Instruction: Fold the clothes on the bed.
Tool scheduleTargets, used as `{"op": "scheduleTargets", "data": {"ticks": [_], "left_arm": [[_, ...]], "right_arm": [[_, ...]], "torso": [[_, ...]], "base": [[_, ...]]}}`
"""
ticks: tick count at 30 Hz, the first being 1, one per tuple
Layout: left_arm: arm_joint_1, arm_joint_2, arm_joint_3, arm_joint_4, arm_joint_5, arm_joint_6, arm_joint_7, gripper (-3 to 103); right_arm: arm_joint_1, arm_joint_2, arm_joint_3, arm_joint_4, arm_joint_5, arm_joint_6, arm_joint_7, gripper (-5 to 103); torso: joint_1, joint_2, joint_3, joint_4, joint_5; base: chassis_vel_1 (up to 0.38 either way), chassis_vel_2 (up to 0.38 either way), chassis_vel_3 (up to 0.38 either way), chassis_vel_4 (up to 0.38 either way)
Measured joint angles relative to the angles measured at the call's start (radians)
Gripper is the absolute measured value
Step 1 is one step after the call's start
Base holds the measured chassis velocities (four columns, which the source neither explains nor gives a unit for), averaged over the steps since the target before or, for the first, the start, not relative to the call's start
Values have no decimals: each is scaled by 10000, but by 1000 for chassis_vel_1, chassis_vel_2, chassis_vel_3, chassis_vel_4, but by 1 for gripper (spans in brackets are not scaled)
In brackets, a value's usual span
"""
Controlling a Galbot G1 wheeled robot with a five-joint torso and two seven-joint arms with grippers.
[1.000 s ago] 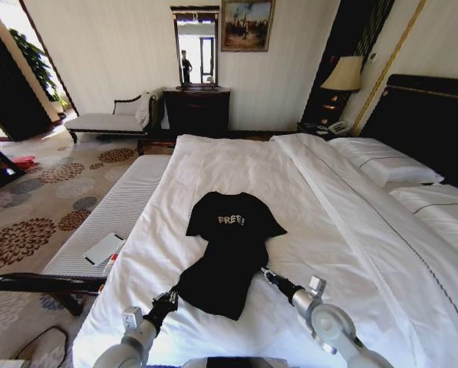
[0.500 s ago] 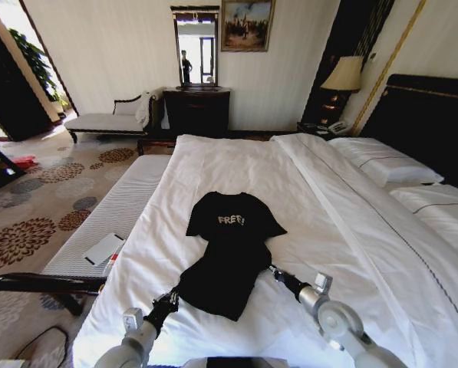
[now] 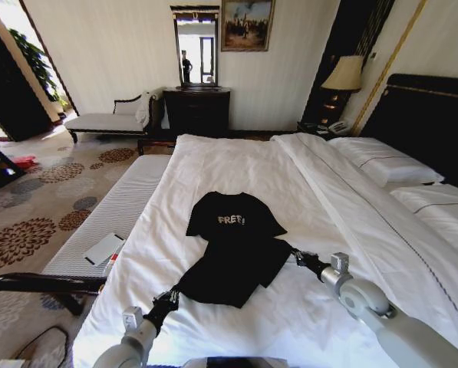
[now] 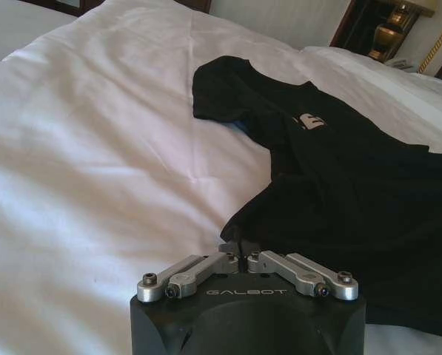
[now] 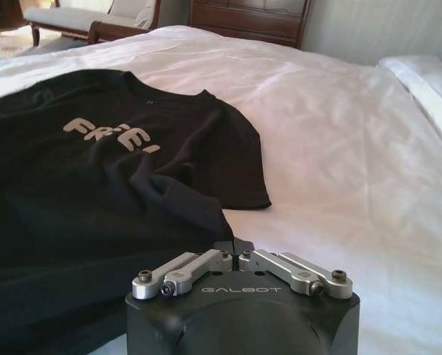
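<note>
T-shirt: spread on the bed near its foot edge, unfolded. Hem corners are pinched by left gripper and right gripper; folding barely begun.

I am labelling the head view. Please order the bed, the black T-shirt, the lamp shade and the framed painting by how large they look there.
1. The bed.
2. The black T-shirt.
3 and 4. The framed painting and the lamp shade look alike; both stand far back, so no ranking.
</note>
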Motion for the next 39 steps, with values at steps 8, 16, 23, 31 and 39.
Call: {"op": "scheduleTargets", "data": {"ticks": [8,16,23,31,39], "left_arm": [[-102,-1,201,-14,99,-2,-38,0],[-134,23,177,-15,96,-4,-29,0],[-180,2,212,16,106,-17,-3,0],[-240,23,316,52,115,-21,5,0],[-178,16,351,16,151,-21,-6,0]], "right_arm": [[-754,1055,336,739,1000,110,238,15],[-2051,1763,1781,1809,2357,150,255,37],[-3620,2671,2711,2876,5280,-918,578,69],[-3688,3849,2120,3012,5806,-1353,776,89],[-3456,4404,1638,2535,5872,-1455,942,77]], "torso": [[0,0,0,1,3],[0,0,-2,0,0],[-1,0,-2,-1,1],[-1,0,-1,1,1],[-1,1,-1,2,1]], "base": [[0,0,0,0],[0,0,0,0],[0,0,0,0],[0,0,0,0],[0,0,0,0]]}}
